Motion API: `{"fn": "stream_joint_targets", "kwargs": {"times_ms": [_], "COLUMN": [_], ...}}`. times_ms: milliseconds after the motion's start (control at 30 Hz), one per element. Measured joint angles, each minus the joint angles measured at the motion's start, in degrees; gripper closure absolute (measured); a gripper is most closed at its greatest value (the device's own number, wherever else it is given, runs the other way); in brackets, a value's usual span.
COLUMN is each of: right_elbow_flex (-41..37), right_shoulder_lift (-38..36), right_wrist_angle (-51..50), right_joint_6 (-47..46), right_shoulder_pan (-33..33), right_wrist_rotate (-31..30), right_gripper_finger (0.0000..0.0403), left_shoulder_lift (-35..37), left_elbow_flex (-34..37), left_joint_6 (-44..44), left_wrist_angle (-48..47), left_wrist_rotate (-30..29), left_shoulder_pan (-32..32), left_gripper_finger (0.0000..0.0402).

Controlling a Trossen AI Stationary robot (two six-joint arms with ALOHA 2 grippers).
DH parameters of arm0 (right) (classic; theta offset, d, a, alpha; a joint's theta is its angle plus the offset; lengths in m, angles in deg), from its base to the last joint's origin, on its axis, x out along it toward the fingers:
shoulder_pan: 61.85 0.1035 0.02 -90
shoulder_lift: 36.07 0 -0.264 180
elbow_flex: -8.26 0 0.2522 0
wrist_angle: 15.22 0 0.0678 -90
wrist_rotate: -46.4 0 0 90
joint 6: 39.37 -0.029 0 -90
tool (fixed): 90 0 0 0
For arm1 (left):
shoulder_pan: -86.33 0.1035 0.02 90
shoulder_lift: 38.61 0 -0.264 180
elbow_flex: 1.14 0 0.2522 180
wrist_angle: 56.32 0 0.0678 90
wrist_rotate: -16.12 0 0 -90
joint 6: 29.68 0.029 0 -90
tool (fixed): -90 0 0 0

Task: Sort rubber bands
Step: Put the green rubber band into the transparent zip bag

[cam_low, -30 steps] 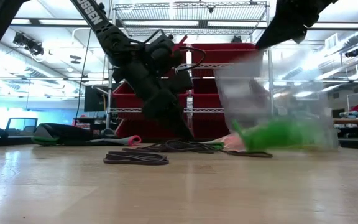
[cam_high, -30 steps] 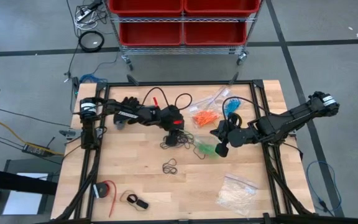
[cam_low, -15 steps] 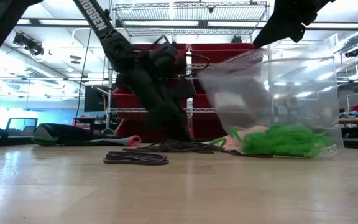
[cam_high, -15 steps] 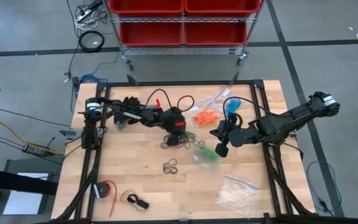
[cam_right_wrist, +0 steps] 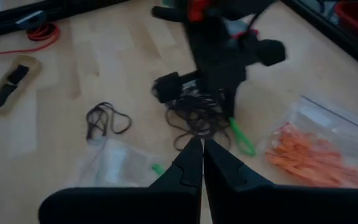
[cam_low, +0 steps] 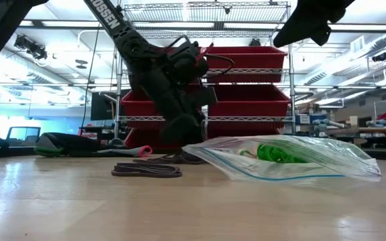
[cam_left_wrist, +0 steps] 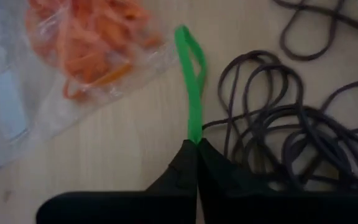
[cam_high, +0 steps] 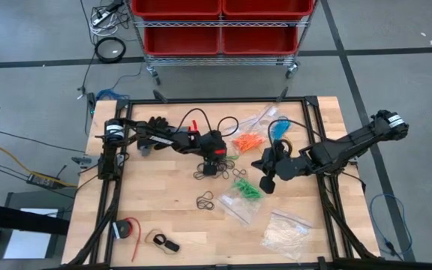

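Now left pincer point(cam_left_wrist: 196, 144) clamped on a green rubber band point(cam_left_wrist: 191, 87)

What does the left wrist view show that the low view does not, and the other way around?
Only the left wrist view shows the left gripper shut on a green rubber band, and the bag of orange bands. Only the low view shows the bag of green bands lying flat on the table, a separate small heap of dark bands, and the red bins behind. Both show the pile of dark bands under the left gripper.
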Motion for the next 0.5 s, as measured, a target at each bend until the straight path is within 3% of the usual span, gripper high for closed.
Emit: {"fn": "stream_joint_targets", "kwargs": {"times_ms": [267, 500], "right_elbow_flex": [0.00, 0.00], "right_shoulder_lift": [9.71, 21.10], "right_wrist_angle": [9.68, 17.49], "right_joint_6": [3.09, 2.47], "right_shoulder_pan": [2.99, 6.61], "right_wrist_rotate": [5.39, 5.79], "right_gripper_finger": [0.0382, 0.0309], "left_shoulder_lift": [3.50, 10.09], "left_elbow_flex": [-5.07, -6.37], "left_joint_6": [2.78, 2.40], "left_wrist_angle": [-8.50, -20.23], "left_wrist_rotate": [-7.23, -10.44], "left_shoulder_pan": [-2.21, -6.88], "left_gripper_finger": [0.0400, 0.0400]}}
